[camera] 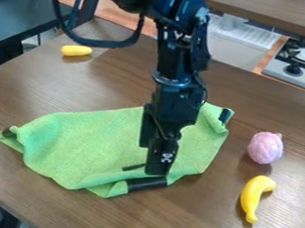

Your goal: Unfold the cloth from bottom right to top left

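most unfolding seems left: the green cloth (90,143) lies doubled over on the table (193,216), the black gripper (156,173) at its near edge, how open or holding what i cannot tell.

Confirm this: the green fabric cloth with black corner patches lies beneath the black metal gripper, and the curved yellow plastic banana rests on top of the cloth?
Not quite: the banana rests on the brown wooden table, beside the cloth, as the camera view shows. The rest holds.
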Available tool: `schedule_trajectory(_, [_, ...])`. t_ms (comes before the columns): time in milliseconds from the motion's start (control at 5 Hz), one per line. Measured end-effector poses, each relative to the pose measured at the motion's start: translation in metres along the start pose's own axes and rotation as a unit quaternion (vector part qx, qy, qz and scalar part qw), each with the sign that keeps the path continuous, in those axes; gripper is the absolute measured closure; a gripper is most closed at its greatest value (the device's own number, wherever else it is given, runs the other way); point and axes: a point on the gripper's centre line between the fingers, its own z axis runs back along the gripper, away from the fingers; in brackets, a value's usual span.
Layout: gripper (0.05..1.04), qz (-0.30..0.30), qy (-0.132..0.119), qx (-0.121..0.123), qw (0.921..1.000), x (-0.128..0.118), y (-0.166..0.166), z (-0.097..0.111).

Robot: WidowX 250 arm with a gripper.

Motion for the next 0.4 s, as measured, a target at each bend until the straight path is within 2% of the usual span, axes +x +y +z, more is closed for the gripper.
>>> schedule_trajectory(200, [0.082,0.001,0.004,0.001,1.0,-0.0003,0.0006,-0.0034])
schedule_trajectory(400, [0.126,-0.005,0.016,0.006,0.9998,-0.0017,0.0,-0.0106])
